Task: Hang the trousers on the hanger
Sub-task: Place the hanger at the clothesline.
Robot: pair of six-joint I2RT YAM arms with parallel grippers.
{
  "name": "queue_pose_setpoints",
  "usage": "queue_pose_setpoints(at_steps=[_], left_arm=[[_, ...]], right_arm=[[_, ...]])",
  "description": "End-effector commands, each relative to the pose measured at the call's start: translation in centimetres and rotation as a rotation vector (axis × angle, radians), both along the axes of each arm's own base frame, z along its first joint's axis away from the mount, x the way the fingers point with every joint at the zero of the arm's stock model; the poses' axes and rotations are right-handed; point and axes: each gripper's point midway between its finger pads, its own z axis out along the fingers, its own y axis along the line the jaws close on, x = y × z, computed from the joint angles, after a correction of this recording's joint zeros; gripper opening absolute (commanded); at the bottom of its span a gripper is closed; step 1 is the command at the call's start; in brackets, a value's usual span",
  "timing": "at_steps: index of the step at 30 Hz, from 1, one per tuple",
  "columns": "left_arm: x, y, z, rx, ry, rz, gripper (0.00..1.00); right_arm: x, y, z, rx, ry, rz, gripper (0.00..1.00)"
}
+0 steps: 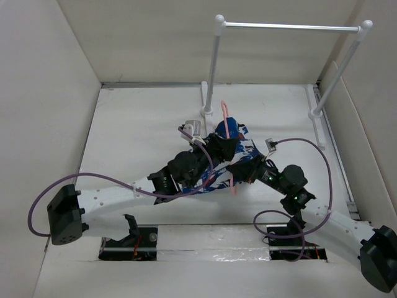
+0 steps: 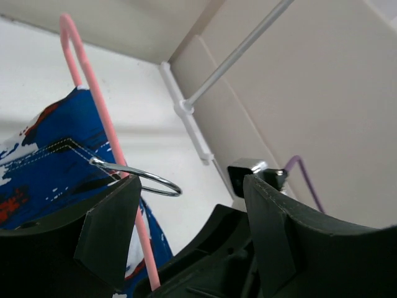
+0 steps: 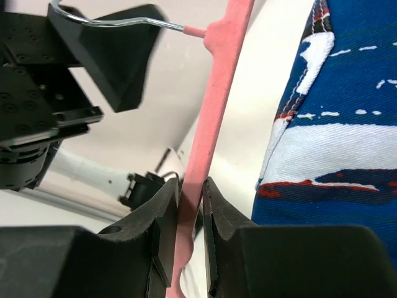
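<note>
**Hanger pinched on the right, hook loose by the left: the cloth is over the bar**

Right gripper (image 3: 192, 186): fingers closed down to a narrow slit, with one pink arm of the hanger (image 3: 217, 68) clamped between the pads. The grip sits on a straight run below the neck.

Left gripper (image 2: 189, 192): jaws spread wide, nothing clamped. The metal hook (image 2: 146, 177) curves across just above its left finger. Whether it rests on the finger or clears it, you cannot tell.

Trousers (image 3: 347, 143): hanging from the hanger above the table (image 1: 136, 136) between the two wrists, right beside the pink arm. From above, the hanger runs lengthwise across the cloth. The cloth is already draped over the bar. My read is that the task is near its end.

Doing it well:
- Hold the right-hand pinch firm. The arm is thin, smooth plastic and would likely twist in the pads under a sideways load.
- Move the free left claw clear without dragging the cloth off the bar.
- Keep the fold even. The weave looks limp and will sag and slide off a slick bar if the two sides are unbalanced.

Materials: stitched twill-like blue fabric with white, red and black splashes and pale seam thread. The hook is glossy wire. The rack (image 1: 291, 26) stands behind, well apart.
</note>
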Motion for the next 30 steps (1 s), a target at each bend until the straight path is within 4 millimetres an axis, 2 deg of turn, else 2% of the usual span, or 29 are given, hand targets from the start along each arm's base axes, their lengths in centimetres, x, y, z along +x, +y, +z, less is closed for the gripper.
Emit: queue_pose_setpoints(at_steps=[1, 4, 7, 8, 10, 12, 13, 16, 22, 26, 27, 29, 30], left_arm=[[-1.1, 0.6, 6.6, -0.095, -0.125, -0.041, 0.65], [-1.4, 1.0, 8.7, -0.108, -0.163, -0.05, 0.65], [-1.5, 1.6, 9.8, -0.108, -0.193, -0.043, 0.69], [-0.8, 2.1, 10.1, -0.104, -0.199, -0.026, 0.69], [-0.6, 2.7, 10.6, -0.107, -0.199, -0.025, 0.69], [-0.7, 3.3, 10.3, -0.111, -0.196, -0.014, 0.68], [-0.5, 4.4, 10.8, -0.131, -0.204, 0.009, 0.68], [-0.7, 5.5, 11.1, -0.143, -0.21, 0.022, 0.68], [-0.8, 7.4, 11.5, -0.134, -0.224, 0.052, 0.65], [-0.9, 8.0, 9.8, -0.092, -0.199, 0.064, 0.58], [-0.5, 8.2, 8.2, -0.042, -0.177, 0.075, 0.55], [-0.2, 8.7, 6.8, -0.006, -0.142, 0.104, 0.52], [-0.2, 8.9, 5.0, 0.031, -0.115, 0.109, 0.51]], right_arm=[[-1.0, -1.2, 9.4, 0.227, -0.248, 0.017, 0.0], [-0.8, -1.7, 10.3, 0.263, -0.245, 0.013, 0.0], [-1.0, -2.0, 12.0, 0.315, -0.268, 0.021, 0.0], [-0.8, -2.2, 12.2, 0.322, -0.271, 0.014, 0.0], [-0.2, -2.8, 13.0, 0.33, -0.287, -0.006, 0.0], [-0.2, -3.4, 14.2, 0.348, -0.319, -0.006, 0.0], [0.3, -4.0, 14.6, 0.346, -0.331, -0.03, 0.0], [1.5, -5.1, 15.4, 0.319, -0.346, -0.082, 0.0], [3.4, -7.2, 16.0, 0.318, -0.365, -0.15, 0.0], [5.5, -9.0, 17.6, 0.31, -0.399, -0.213, 0.0], [6.1, -9.9, 19.0, 0.308, -0.439, -0.243, 0.0], [7.9, -10.7, 19.4, 0.295, -0.435, -0.286, 0.0], [8.5, -11.6, 20.8, 0.293, -0.468, -0.315, 0.0]])
